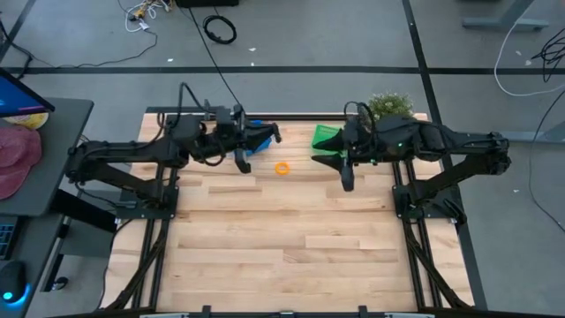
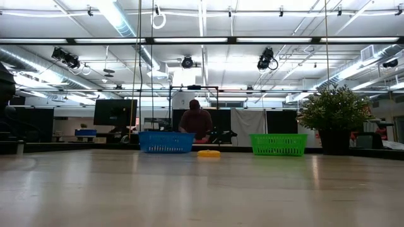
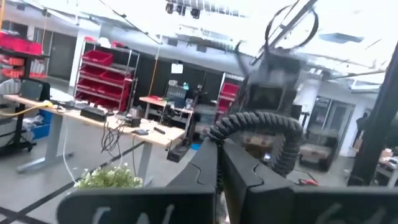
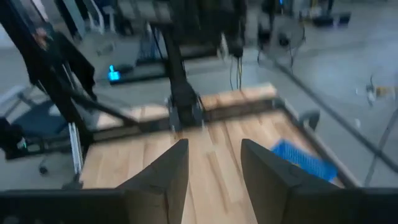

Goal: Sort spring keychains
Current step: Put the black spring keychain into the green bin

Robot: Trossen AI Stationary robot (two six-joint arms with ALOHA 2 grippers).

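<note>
Orange spring keychain lies alone on the wooden surface, between the blue basket and the green basket. Left gripper hangs beside the blue basket, fingers pressed together on a black spring keychain. Right gripper hangs by the green basket, fingers apart and empty.
</note>
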